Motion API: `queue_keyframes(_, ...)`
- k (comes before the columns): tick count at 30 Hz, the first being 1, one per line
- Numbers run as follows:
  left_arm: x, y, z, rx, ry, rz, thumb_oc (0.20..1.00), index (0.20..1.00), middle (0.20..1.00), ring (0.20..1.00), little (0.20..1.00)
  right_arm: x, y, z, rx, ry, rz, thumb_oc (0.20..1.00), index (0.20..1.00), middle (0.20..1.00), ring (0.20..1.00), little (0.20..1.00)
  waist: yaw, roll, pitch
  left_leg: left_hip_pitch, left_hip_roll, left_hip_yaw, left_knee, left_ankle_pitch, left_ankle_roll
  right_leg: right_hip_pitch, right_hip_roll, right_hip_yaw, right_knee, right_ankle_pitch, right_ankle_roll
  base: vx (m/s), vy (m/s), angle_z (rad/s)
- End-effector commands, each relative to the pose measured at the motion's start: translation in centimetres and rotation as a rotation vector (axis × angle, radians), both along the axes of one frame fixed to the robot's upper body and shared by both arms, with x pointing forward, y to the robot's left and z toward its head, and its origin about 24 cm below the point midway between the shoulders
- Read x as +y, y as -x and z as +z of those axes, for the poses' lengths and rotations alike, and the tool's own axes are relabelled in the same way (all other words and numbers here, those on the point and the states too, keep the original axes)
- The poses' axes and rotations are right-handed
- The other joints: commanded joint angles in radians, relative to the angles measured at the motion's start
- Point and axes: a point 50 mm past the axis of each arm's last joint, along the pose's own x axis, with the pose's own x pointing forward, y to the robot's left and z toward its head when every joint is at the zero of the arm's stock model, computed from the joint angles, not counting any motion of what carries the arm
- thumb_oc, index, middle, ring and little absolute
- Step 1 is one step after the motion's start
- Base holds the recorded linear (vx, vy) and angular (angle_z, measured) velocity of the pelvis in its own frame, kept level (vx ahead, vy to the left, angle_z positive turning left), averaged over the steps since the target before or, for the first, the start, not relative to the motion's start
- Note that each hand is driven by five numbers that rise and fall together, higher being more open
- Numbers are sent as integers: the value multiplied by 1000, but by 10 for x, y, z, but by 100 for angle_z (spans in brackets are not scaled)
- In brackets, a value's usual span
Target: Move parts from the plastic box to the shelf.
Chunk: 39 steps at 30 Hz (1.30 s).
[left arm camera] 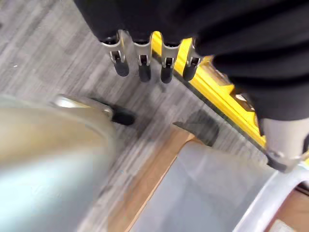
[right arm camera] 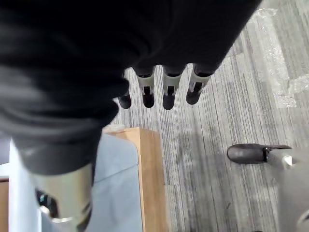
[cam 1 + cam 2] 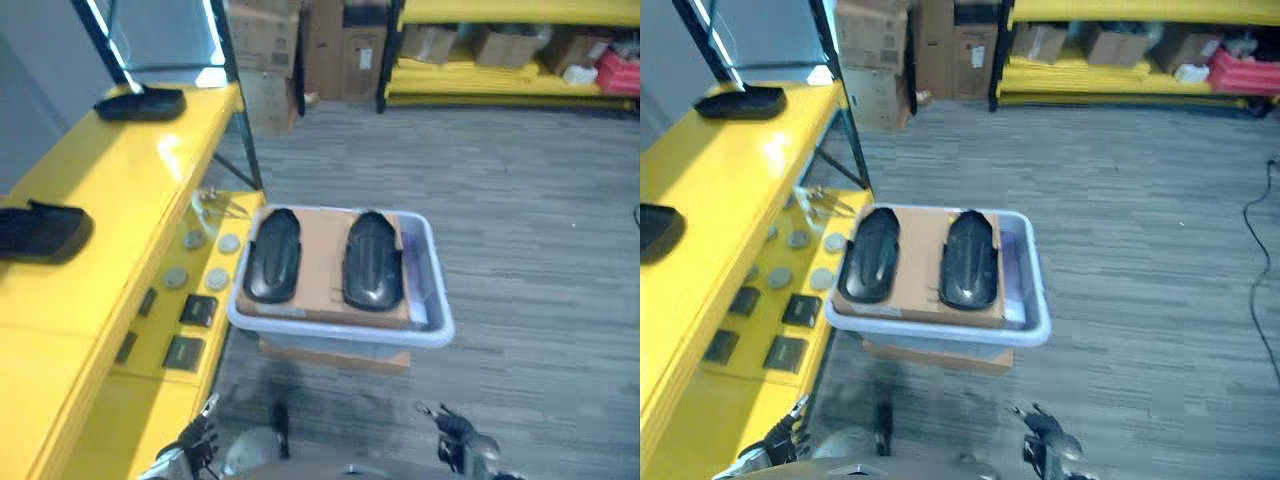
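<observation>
A pale plastic box [image 3: 441, 329] stands on the floor in front of me, lined with a brown cardboard sheet. Two black moulded parts lie side by side on the sheet, one on the left [image 3: 273, 256] and one on the right [image 3: 373, 260]. To my left runs the yellow shelf [image 3: 120, 180], where two more black parts rest, one far [image 3: 140, 103] and one near [image 3: 40, 232]. My left hand [image 1: 141, 60] hangs low by the shelf's front edge, fingers straight and holding nothing. My right hand [image 2: 169, 92] hangs just as low near the box's near right corner, also open with nothing in it.
A lower yellow shelf level holds several grey discs [image 3: 205, 262] and black square pieces [image 3: 185, 352]. The box sits on a brown base [image 3: 335, 357]. A black shelf post [image 3: 240, 110] stands beside the box. Cardboard boxes [image 3: 330, 45] and yellow racks [image 3: 500, 70] line the back. Grey floor lies to the right.
</observation>
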Motion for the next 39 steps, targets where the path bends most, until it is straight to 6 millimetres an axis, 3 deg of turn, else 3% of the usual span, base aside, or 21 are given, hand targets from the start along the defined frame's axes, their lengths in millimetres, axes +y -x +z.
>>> queue_keyframes(1,13,9,0,42,-67,3,1000,1000,1000,1000,1000,-14,-60,49,-356,168,-68,1000,1000,1000,1000,1000,37,-50,0,20,1,-12,32,-114,-57,-137,-3,6,-100,185,23,81,60,11)
queue_keyframes(2,15,12,0,48,-75,0,1000,1000,1000,1000,1000,-13,-73,64,-427,222,-62,1000,1000,1000,1000,1000,33,-50,-2,24,0,-11,29,-116,-54,-142,-4,10,-98,185,24,59,73,-14)
queue_keyframes(4,18,24,-1,57,-89,4,1000,1000,1000,1000,1000,-14,-107,120,-686,307,-59,1000,1000,1000,1000,1000,20,-47,-4,37,-2,-1,10,-121,-44,-154,-5,23,-96,189,30,41,99,-10)
queue_keyframes(5,21,33,-2,63,-82,29,1000,1000,1000,1000,1000,-12,-120,162,-857,366,-40,1000,1000,1000,1000,1000,8,-43,-6,48,-6,8,-2,-127,-37,-160,-6,33,-96,188,36,53,125,-10)
queue_keyframes(7,22,41,-3,73,-71,39,1000,1000,1000,1000,1000,-15,-131,215,-1051,412,-12,1000,1000,1000,1000,1000,3,-36,-8,63,-12,20,-16,-136,-27,-164,-9,43,-95,187,42,71,139,-19)
queue_keyframes(10,17,49,-5,76,-54,33,1000,1000,1000,1000,1000,-16,-139,250,-1139,434,55,1000,1000,1000,1000,1000,14,-32,-8,77,-17,24,-24,-143,-20,-162,-15,41,-93,186,45,82,100,-13)
queue_keyframes(13,14,53,-6,84,-53,18,1000,1000,1000,1000,1000,-17,-146,249,-1088,466,102,1000,1000,1000,1000,1000,35,-32,-8,80,-20,20,-25,-144,-17,-158,-21,27,-89,186,48,66,37,2)
queue_keyframes(16,12,57,-7,94,-56,-9,1000,1000,1000,1000,1000,-16,-155,230,-965,481,93,1000,1000,1000,1000,1000,66,-33,-5,74,-21,6,-19,-142,-15,-155,-31,6,-81,185,48,70,25,10)
queue_keyframes(19,12,59,-7,98,-54,-54,1000,1000,1000,1000,1000,-28,-165,208,-839,551,42,1000,1000,1000,1000,1000,108,-25,5,46,-25,-19,1,-139,-15,-167,-45,-21,-65,184,49,45,40,24)
queue_keyframes(22,14,56,-6,96,-53,-74,1000,1000,1000,1000,1000,-41,-171,203,-779,583,-9,1000,1000,1000,1000,1000,134,-17,17,15,-28,-36,21,-135,-16,-185,-57,-40,-51,185,50,-21,50,21)
queue_keyframes(27,23,34,-1,49,-44,-93,1000,1000,1000,1000,1000,-66,-190,228,-773,677,-109,1000,1000,1000,1000,1000,167,1,74,-72,-36,-71,52,-121,-20,-242,-74,-70,-26,185,52,-141,38,35)
queue_keyframes(33,29,25,3,12,-25,-98,1000,1000,1000,1000,1000,-91,-194,252,-785,741,-204,1000,1000,1000,1000,1000,186,15,123,-129,-45,-98,63,-106,-23,-281,-80,-88,-13,183,53,-102,22,14)
queue_keyframes(39,28,26,3,-12,2,-79,1000,1000,1000,1000,1000,-108,-187,254,-713,790,-215,1000,1000,1000,1000,1000,192,22,149,-145,-51,-103,57,-97,-26,-294,-88,-94,-7,179,53,-22,57,4)
